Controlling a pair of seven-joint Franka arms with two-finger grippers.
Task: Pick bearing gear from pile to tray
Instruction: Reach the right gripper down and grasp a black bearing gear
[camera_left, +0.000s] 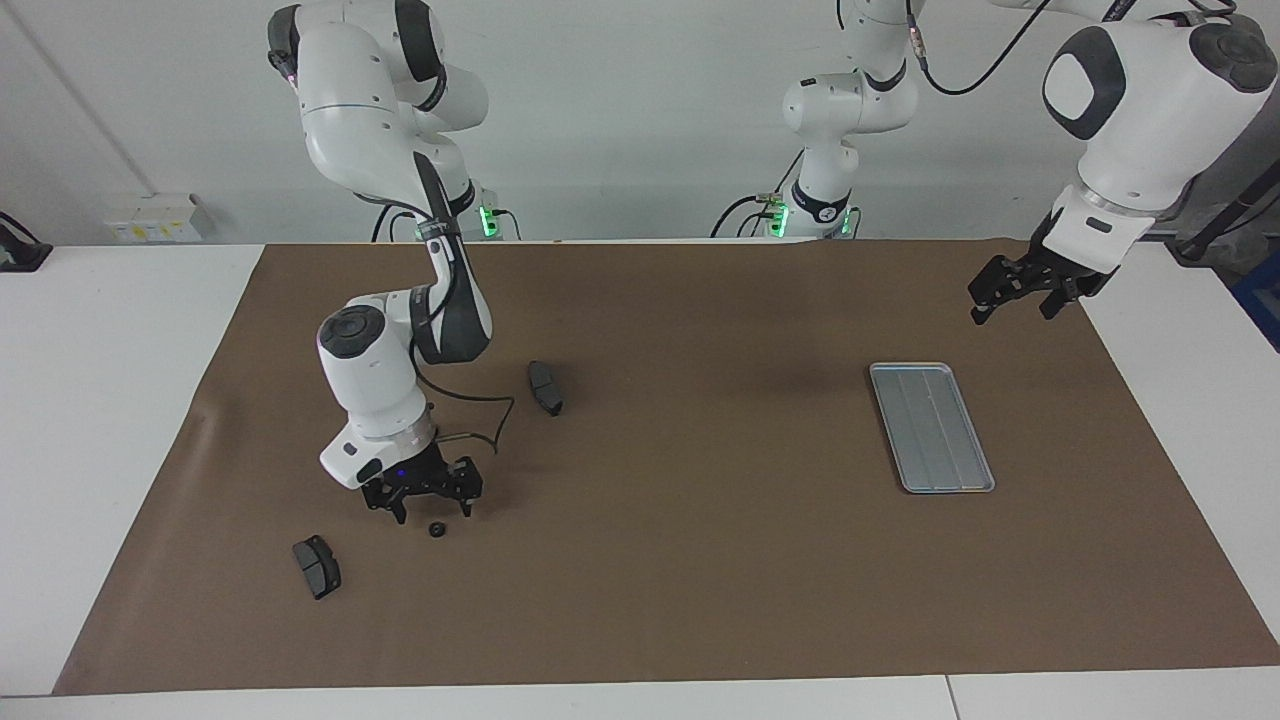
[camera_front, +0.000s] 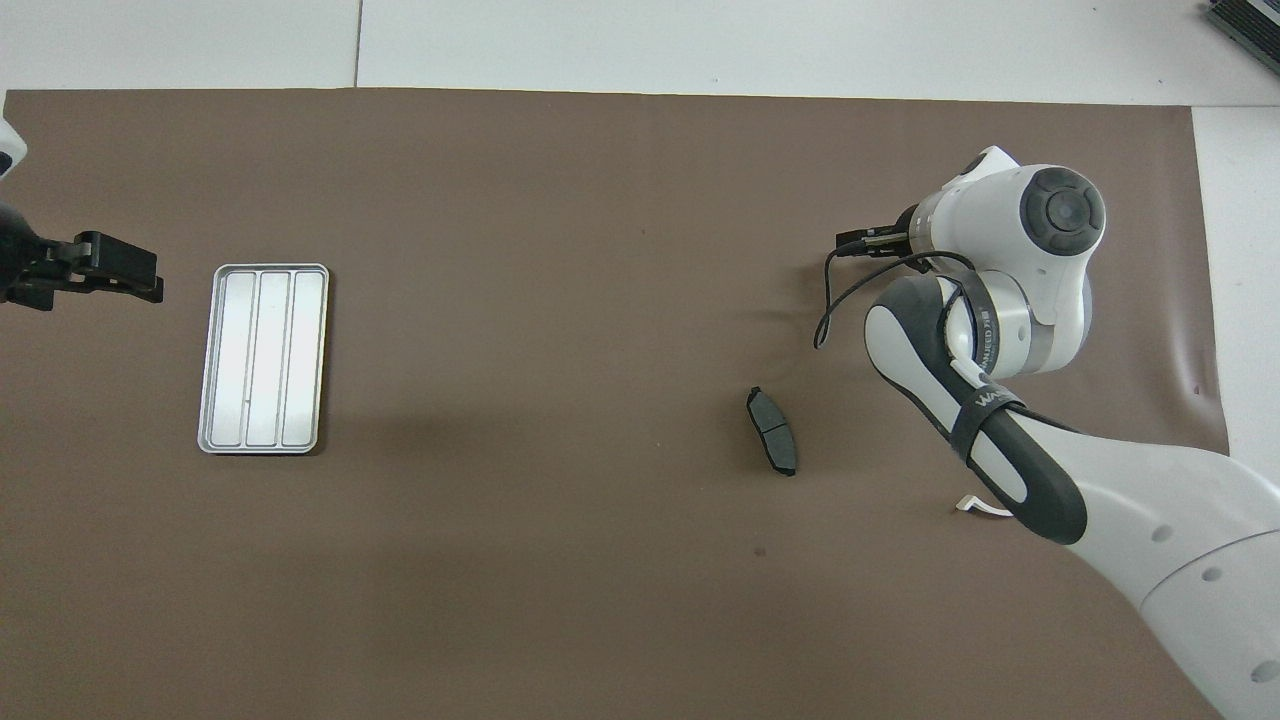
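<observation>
A small black gear lies on the brown mat toward the right arm's end of the table. My right gripper is open and low over the mat, with one finger on each side of the gear, just above it. In the overhead view the right arm's wrist hides the gear. The silver ridged tray lies flat and empty toward the left arm's end; it also shows in the overhead view. My left gripper waits open and raised over the mat's corner beside the tray.
One dark brake pad lies nearer to the robots than the gear and shows in the overhead view. A second brake pad lies farther out. A tip of the white bracket shows beside the right arm.
</observation>
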